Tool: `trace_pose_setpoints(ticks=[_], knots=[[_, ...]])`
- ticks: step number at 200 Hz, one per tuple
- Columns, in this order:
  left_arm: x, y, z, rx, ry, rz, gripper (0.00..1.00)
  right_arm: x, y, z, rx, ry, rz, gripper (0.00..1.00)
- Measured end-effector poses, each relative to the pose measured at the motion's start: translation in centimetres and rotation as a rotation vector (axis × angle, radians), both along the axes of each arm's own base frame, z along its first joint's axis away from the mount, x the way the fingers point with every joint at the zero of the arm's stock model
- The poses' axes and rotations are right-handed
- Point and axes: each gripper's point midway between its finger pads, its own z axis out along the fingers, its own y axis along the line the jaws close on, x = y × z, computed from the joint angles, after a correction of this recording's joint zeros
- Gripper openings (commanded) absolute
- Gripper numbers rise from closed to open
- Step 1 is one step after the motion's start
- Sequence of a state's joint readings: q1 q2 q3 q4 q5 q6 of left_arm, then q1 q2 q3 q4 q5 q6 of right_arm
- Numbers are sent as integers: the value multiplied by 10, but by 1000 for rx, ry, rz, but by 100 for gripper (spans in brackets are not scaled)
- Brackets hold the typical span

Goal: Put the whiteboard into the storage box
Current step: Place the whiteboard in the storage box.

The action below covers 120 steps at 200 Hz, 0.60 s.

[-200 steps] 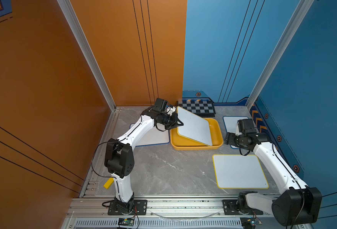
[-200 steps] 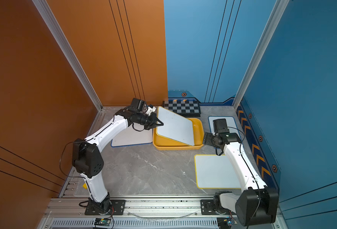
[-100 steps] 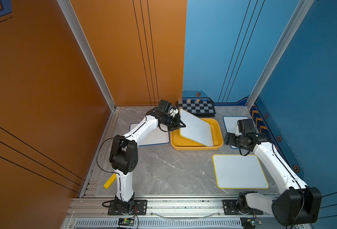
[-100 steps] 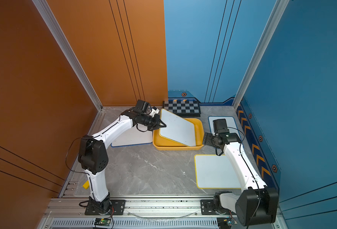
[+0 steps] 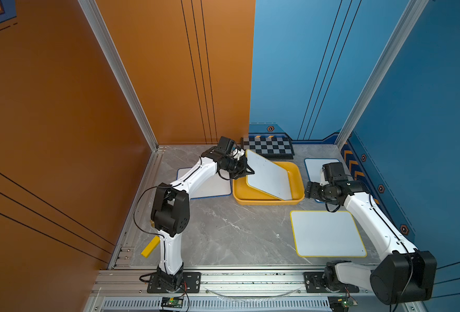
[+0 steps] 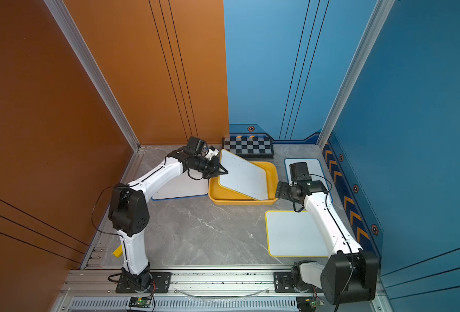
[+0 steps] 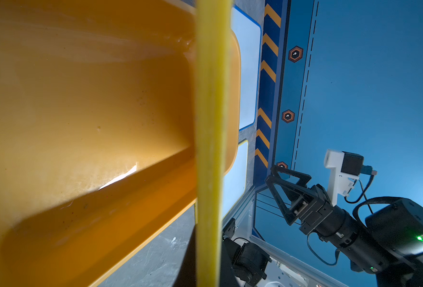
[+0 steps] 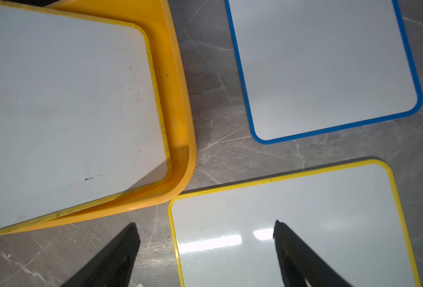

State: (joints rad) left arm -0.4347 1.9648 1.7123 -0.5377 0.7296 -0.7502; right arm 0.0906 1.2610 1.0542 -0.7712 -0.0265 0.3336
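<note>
- Left gripper (image 5: 246, 173) is clamped shut on the whiteboard (image 5: 268, 175), which is pinched at the edge sitting over the left wall of the storage box (image 5: 264, 202).
- That whiteboard is held tilted. The gripped edge is raised above the box, and the opposite edge is dropped inside, close to the right wall.
- From the left wrist, the whiteboard's yellow frame (image 7: 211, 124) is seen edge-on, with the box floor (image 7: 81, 111) spread out beside it.
- Right gripper (image 5: 308, 190) hangs just off the box's right wall with the jaws spread wide, and nothing is held. In the right wrist view both fingers (image 8: 121, 248) are seen well apart.
- Same view: the lowered corner of the whiteboard (image 8: 68, 111) is tucked inside the box's rounded corner (image 8: 180, 124), just short of the wall.
- One yellow-framed board (image 5: 327, 233) is laid flat on the table (image 5: 223, 232), just beside the box's front right corner.
- One blue-framed board (image 5: 314, 167) is laid flat to the right of the box and is partly covered by the right arm.
- Another blue-framed one (image 5: 210, 189) is found left of the box, under the left arm.
- Checkerboard (image 5: 268, 147) is seen right behind the box.
</note>
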Motion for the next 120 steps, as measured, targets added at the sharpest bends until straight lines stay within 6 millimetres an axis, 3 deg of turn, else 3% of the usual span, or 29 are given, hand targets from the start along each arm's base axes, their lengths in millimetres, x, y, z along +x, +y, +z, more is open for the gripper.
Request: trace_pose_setpoints(ticks=[42,86,120], knots=[[3,2,-10,4,18,9,19,0,3,-3,1,10,7,88],[1,8,-21,14,45,21,24,-1,5,-9,0,28,13,87],[0,12,-30,24,62,27,36,-4,7,-20,0,61,21,88]])
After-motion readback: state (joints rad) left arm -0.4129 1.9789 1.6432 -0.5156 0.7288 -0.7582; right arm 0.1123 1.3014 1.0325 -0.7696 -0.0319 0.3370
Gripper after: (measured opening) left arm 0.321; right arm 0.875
